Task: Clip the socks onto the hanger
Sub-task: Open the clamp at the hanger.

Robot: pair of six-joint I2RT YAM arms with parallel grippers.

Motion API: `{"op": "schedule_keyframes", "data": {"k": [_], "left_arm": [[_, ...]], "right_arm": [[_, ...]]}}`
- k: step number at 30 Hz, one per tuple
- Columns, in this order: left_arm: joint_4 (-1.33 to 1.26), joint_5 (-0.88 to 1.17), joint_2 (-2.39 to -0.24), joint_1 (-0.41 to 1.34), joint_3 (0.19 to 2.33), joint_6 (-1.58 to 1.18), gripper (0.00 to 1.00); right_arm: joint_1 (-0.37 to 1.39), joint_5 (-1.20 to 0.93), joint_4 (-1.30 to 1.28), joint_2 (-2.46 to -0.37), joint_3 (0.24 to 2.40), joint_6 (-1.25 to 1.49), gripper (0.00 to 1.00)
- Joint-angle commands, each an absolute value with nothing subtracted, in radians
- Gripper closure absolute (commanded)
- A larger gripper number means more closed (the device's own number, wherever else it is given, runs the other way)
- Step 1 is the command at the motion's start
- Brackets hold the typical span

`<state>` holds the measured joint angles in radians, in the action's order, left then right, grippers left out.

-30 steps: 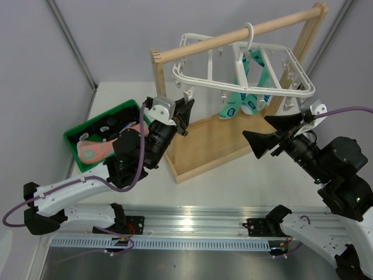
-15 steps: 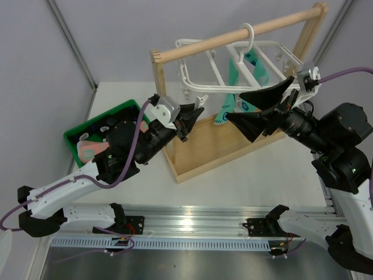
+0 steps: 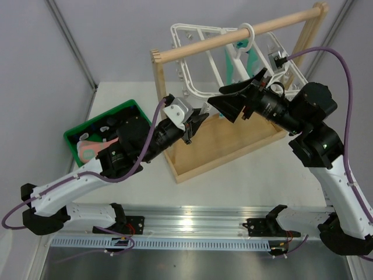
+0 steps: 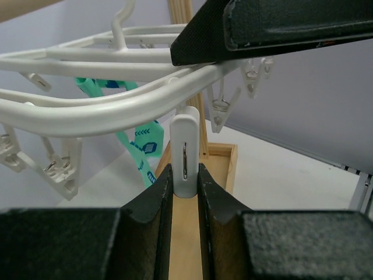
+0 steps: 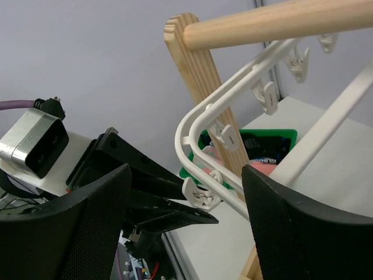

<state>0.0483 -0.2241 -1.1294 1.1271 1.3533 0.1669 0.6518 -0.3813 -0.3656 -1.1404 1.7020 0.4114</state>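
Hanger [image 4: 93,108], now tipped steeper under the rod [image 3: 233,36] than half a second earlier, with the left gripper [image 3: 197,121] pinched shut on one clip [image 4: 185,156], the right gripper [image 3: 214,95] spread wide astride its rim, and the teal socks [image 3: 93,150] hanging from it.

The hanger [image 3: 182,58] hangs tilted from the rod [image 3: 204,42] in the upper centre of the top view, above the rack base [image 3: 215,146]. The bin [image 3: 96,121] sits at left-centre, left of the rack. The left gripper [image 3: 195,125] is under the hanger's lower-left corner with a clip [image 4: 185,157] between its fingers, and the right gripper [image 3: 214,94] straddles the frame just to its right.
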Motion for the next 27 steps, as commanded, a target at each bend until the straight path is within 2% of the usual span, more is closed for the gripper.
{"op": "schedule_keyframes", "data": {"k": [1,11,23,27], "left_arm": [[0.040,-0.199,-1.135,1.121,1.416,0.184,0.99],[0.071,-0.192,-1.169,1.117,1.431,0.173,0.99],[0.106,-0.140,-1.175,1.117,1.456,0.167,0.99],[0.124,-0.132,-1.175,1.117,1.468,0.169,0.99]], "right_arm": [[0.663,-0.374,-0.353,-1.121,1.660,0.477,0.21],[0.669,-0.258,-0.391,-1.037,1.643,0.430,0.23],[0.670,-0.276,-0.423,-0.968,1.536,0.469,0.31],[0.680,-0.269,-0.408,-0.980,1.523,0.482,0.31]]}}
